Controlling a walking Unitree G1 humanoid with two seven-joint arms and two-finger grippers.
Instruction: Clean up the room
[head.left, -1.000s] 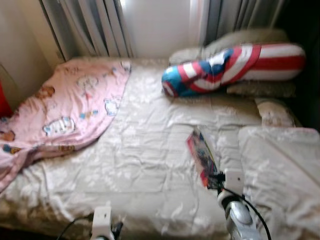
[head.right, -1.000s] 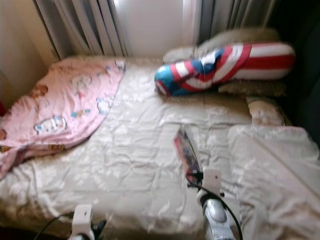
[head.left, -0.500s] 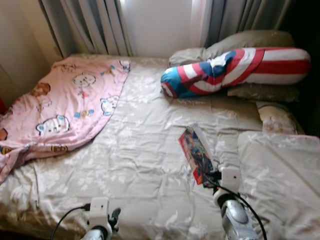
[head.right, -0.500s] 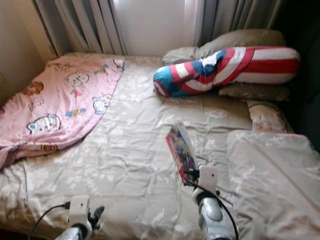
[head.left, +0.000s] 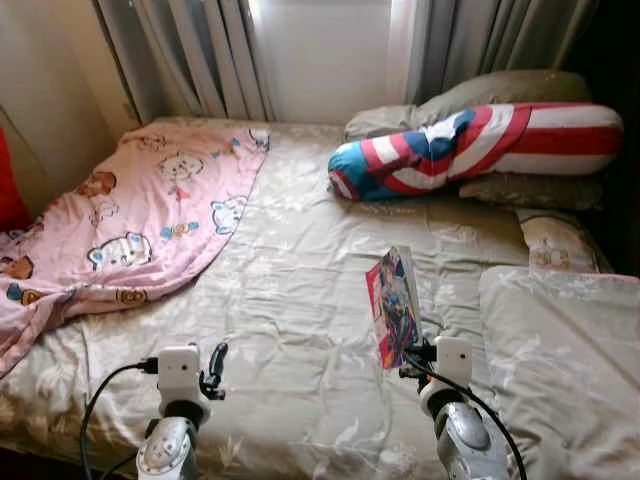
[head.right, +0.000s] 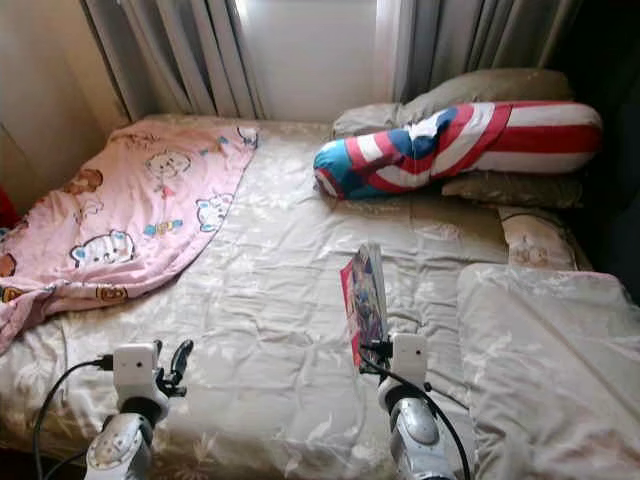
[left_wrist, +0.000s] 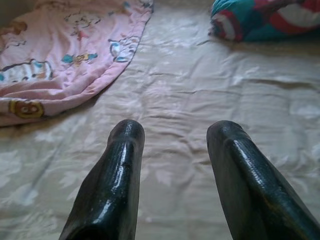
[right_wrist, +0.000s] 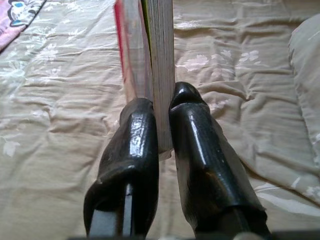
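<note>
My right gripper (head.left: 409, 357) is shut on the lower edge of a thin red comic book (head.left: 394, 305), which it holds upright above the beige bed (head.left: 290, 300). The right wrist view shows the book's (right_wrist: 150, 60) page edges pinched between the two black fingers (right_wrist: 132, 145). My left gripper (head.left: 213, 367) hovers open over the bed's front left part, its fingers (left_wrist: 112, 180) spread with nothing between them. A pink cartoon blanket (head.left: 130, 220) lies crumpled on the bed's left side. A red, white and blue striped bolster (head.left: 470, 145) rests at the head.
Beige pillows (head.left: 500, 95) lie behind and under the bolster, and another small pillow (head.left: 550, 240) sits at the right. A folded beige quilt (head.left: 560, 350) covers the bed's right front. Grey curtains (head.left: 200, 55) and a bright window stand behind.
The right gripper has tilted the book from slanting to nearly upright. The left arm has risen further into view. The camera has steadied and shifted slightly.
</note>
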